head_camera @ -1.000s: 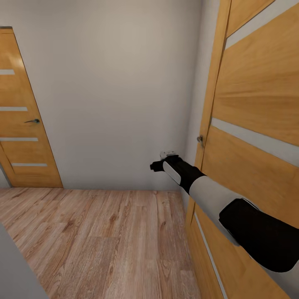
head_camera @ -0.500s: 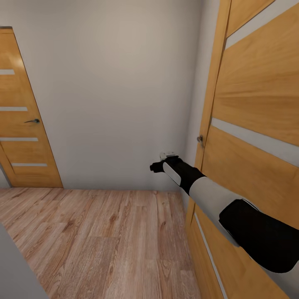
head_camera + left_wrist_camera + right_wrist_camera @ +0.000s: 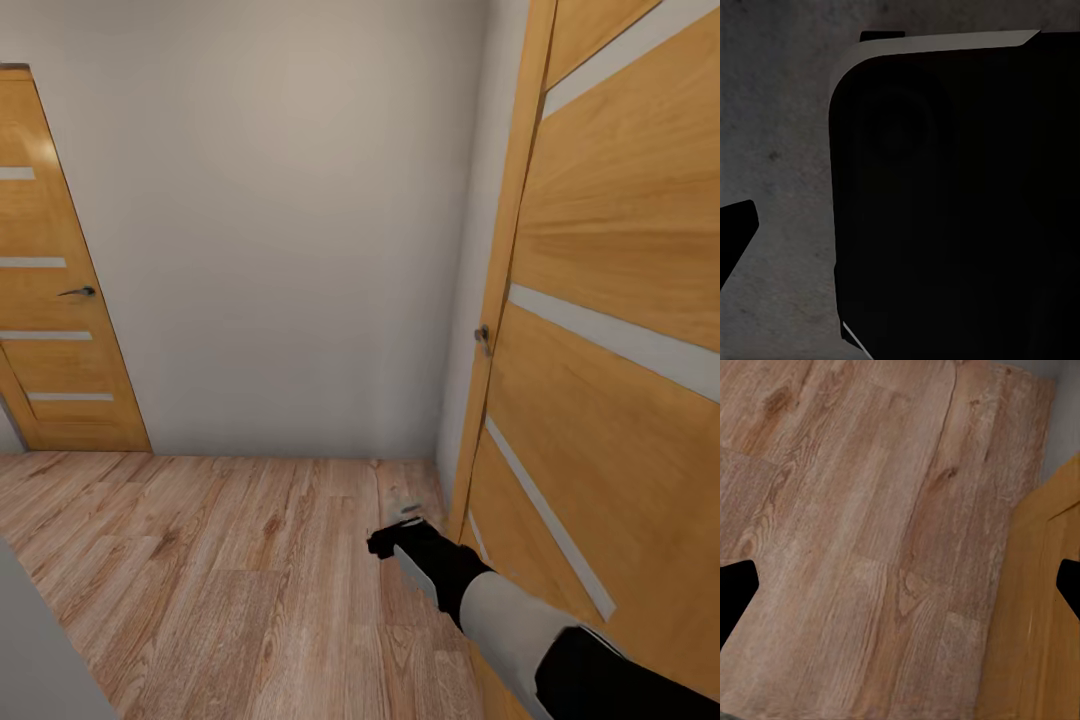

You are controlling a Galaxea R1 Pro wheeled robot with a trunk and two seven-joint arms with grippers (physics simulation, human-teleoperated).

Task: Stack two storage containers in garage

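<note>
Ahead of the robot, a plain cream wall (image 3: 280, 220) is being faced, wood plank floor (image 3: 230, 570) below. Two wooden doors are being shown: one close at right (image 3: 610, 330), one farther left (image 3: 50, 300). Right gripper (image 3: 392, 532) is being held low beside the right door, fingertips (image 3: 735, 592) spread wide, gripping nothing. Left gripper state can't be told. Containers aren't being seen.
</note>
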